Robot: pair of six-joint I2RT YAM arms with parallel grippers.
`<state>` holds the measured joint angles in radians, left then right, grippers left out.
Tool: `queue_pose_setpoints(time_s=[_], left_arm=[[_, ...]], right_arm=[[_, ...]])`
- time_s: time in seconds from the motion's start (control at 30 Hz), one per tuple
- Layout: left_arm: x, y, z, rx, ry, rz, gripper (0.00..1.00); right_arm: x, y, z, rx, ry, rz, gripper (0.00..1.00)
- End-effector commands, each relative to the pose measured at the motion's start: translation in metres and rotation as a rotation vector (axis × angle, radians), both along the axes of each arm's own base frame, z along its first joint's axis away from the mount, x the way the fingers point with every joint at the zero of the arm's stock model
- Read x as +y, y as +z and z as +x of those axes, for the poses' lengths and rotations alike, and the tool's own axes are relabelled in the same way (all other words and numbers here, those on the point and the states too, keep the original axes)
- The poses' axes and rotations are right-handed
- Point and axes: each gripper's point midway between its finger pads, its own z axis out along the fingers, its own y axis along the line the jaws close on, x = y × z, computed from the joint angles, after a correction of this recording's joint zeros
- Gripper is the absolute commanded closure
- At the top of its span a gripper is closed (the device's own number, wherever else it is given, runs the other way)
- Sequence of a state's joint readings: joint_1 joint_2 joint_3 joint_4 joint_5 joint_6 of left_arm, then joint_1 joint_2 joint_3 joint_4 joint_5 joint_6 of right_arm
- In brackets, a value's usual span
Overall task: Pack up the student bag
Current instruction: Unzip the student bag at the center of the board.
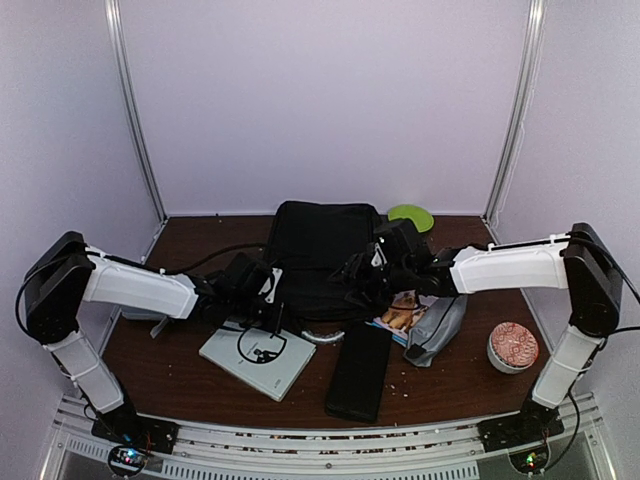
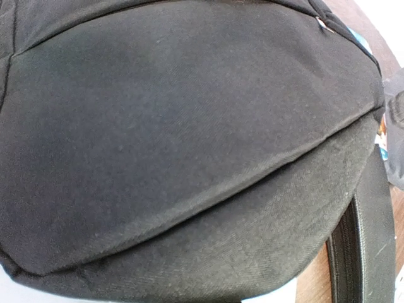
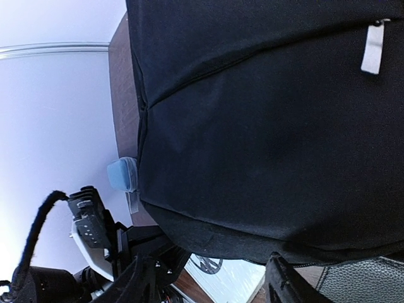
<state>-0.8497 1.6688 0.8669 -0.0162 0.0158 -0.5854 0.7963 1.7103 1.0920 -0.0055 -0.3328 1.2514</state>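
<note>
While the student bag [image 1: 318, 240] lies flat at the middle of the brown table [image 1: 180, 372], reaching toward its 12 o'clock edge, both grippers press in on its near half. The left gripper [image 1: 268, 292] sits at the bag's 8 o'clock corner, against its left edge. The right gripper [image 1: 362, 278] sits at about 4 o'clock on the bag, over its right near part.

From the right wrist, the two dark fingers [image 3: 142, 281] stand spread wide. The bag's near hem runs across just above their tips, so these jaws are released and hold nothing. Whether the tips touch the fabric cannot be told. A silver zipper pull [image 3: 374, 47] shows at 1 o'clock in that view.

The left wrist view is filled with black fabric and a curved seam. No finger shows there, and from above the gripper is a dark mass against the dark bag, so its jaws cannot be judged.

Both arms cover the bag's near edge in the top view, hiding any handle or strap. A white book [image 1: 257, 358] lies at 7 o'clock from the bag and a slim black case [image 1: 360, 372] at 6 o'clock. A grey pouch [image 1: 438, 328] lies at 4 o'clock, partly under the right arm. Beside the pouch is a printed packet [image 1: 398, 316], too covered to read. A patterned bowl [image 1: 512, 347] stands farther right. A green disc [image 1: 411, 215] peeks from behind the bag at 2 o'clock.
</note>
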Motion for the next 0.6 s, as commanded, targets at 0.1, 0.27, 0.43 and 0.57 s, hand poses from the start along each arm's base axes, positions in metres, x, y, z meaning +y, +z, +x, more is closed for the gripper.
queue_pose_setpoints(time_s=[0.1,0.27,0.43,0.57], left_arm=[[-0.02,0.019,0.006,-0.049,-0.024,-0.062,1.0],[-0.015,0.013,0.005,-0.044,-0.015,-0.043,1.0],[-0.012,0.012,0.004,-0.046,-0.011,-0.038,1.0],[-0.011,0.012,0.004,-0.049,-0.01,-0.033,1.0]], right_arm=[[0.003,-0.018,-0.009,0.051,-0.018,0.011,0.4],[0.002,-0.028,-0.013,0.084,-0.046,0.026,0.4],[0.004,-0.036,-0.017,0.123,-0.069,0.051,0.4],[0.003,-0.043,-0.02,0.137,-0.097,0.063,0.39]])
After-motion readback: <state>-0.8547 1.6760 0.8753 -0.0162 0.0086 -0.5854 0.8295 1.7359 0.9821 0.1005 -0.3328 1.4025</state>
